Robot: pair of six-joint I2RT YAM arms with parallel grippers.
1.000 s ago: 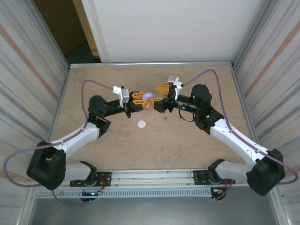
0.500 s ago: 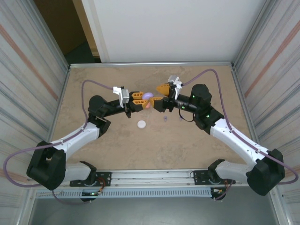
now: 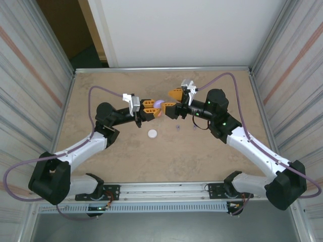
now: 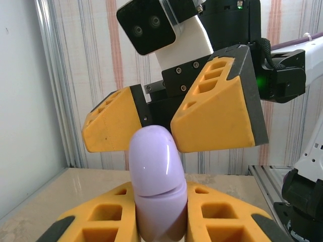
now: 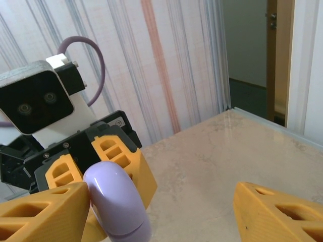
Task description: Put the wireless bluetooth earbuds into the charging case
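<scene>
Top view: the left claw point(image 3: 154, 106) clamps a lavender charging case point(image 3: 159, 103). The right claw point(image 3: 167, 100) gapes just beside it, with a tiny purple earbud point(image 3: 177, 128) lying near it. Left wrist: the case stands upright in the grip. Right wrist: the claw gapes wide, the case at one side.

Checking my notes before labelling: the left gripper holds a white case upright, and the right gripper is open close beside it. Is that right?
Not quite. The case in the left gripper is purple, not white; the left wrist view shows it. The rest holds: it stands upright, and the right gripper is open close beside it.
</scene>
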